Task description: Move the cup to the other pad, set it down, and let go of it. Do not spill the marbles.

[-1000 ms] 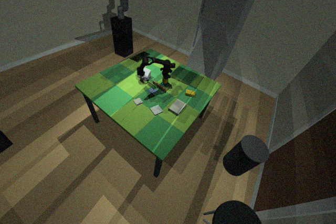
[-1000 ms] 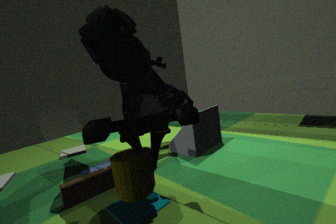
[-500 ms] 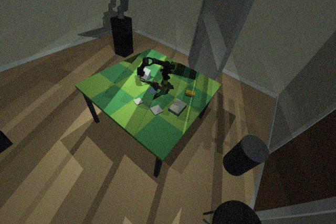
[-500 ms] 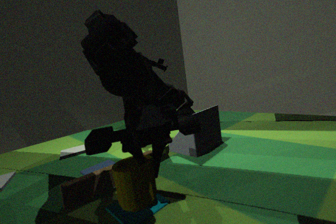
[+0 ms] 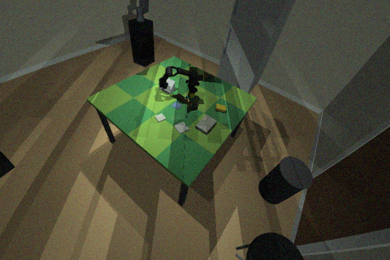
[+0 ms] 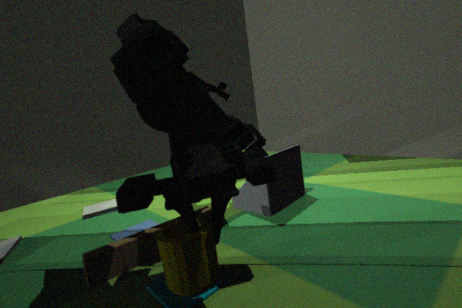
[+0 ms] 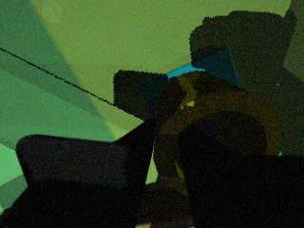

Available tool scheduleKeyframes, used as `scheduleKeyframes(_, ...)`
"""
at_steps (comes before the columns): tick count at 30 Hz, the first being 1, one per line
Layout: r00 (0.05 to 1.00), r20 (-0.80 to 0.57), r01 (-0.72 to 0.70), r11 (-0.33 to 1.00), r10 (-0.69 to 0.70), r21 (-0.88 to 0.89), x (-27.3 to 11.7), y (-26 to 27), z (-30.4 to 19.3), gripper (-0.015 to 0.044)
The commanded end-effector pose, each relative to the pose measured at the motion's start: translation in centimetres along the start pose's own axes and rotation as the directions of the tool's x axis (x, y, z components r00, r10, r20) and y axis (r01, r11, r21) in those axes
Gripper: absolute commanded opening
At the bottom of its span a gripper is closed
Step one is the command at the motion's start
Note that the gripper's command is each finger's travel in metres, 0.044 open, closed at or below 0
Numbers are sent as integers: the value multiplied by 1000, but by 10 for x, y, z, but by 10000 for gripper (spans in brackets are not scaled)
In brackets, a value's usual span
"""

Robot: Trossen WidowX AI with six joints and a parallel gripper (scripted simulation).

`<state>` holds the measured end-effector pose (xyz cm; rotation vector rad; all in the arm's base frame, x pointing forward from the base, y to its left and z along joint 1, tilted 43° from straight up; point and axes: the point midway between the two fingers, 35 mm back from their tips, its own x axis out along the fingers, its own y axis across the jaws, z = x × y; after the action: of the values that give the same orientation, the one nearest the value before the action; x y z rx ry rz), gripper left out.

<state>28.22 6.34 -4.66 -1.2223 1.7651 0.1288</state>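
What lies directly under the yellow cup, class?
The cup stands on a teal pad; only the pad's edges and a corner show. The cup and shadow cover the rest.
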Motion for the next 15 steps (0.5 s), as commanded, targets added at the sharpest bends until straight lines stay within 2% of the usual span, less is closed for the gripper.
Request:
scheduleKeyframes(1,1000,0,0,1000,0,0,-1,0,0,146)
scheduleKeyframes(15,1000,0,1,1000,-1,-1,-9,0,1,146)
